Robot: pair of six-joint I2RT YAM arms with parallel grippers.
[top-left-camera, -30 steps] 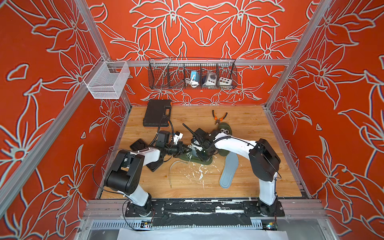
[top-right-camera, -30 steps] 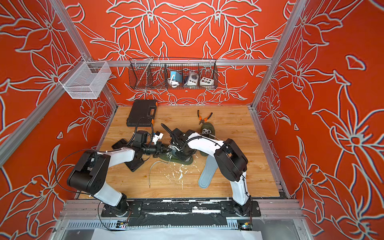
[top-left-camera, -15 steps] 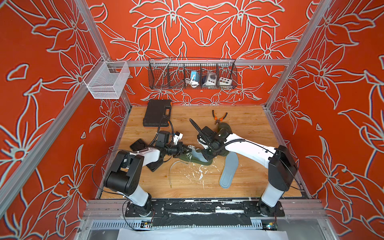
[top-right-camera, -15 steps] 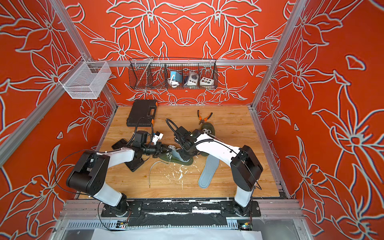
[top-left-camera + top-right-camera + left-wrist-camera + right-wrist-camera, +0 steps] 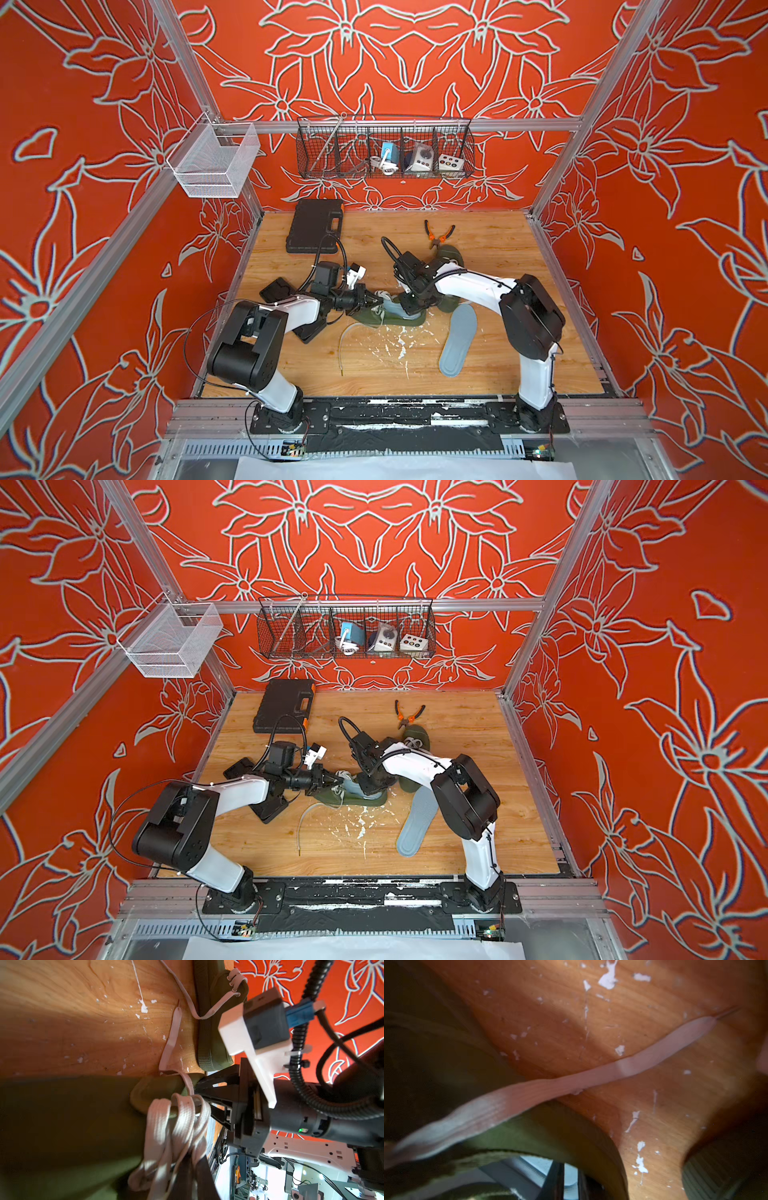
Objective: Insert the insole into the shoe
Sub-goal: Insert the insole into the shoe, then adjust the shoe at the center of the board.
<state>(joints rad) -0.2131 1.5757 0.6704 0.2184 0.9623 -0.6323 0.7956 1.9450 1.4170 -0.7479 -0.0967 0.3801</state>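
The pale blue foam insole (image 5: 392, 308) sits partly inside the olive green canvas shoe (image 5: 370, 323), which lies near the middle of the wooden table (image 5: 498, 249). Its blue surface shows through the shoe's mouth in both top views. The right gripper (image 5: 409, 305) reaches down into that mouth from the right and covers the end of the insole nearest it. In the right wrist view its dark fingers (image 5: 555, 1180) stand close together with blue between them, and whether they pinch it cannot be told. The left gripper (image 5: 371, 298) comes in from the left, closed tight on the shoe's flat white laces (image 5: 176, 1124) (they bunch around its tips and hide much of the tongue). One lace end (image 5: 612, 1072) trails over bare wood among white paint flecks (image 5: 390, 345).

Just right of the shoe, a second, grey insole (image 5: 459, 338) lies flat, apart from both grippers. Farther back, a second olive shoe (image 5: 453, 254) is half hidden behind the right arm, with orange-handled pliers (image 5: 438, 233) just beyond it. A black plastic case (image 5: 316, 226) lies at the far left, and flat black pieces (image 5: 277, 289) lie beside the left arm. On the far wall hangs a dark wire basket (image 5: 332, 153), and to its left a white mesh basket (image 5: 208, 183).
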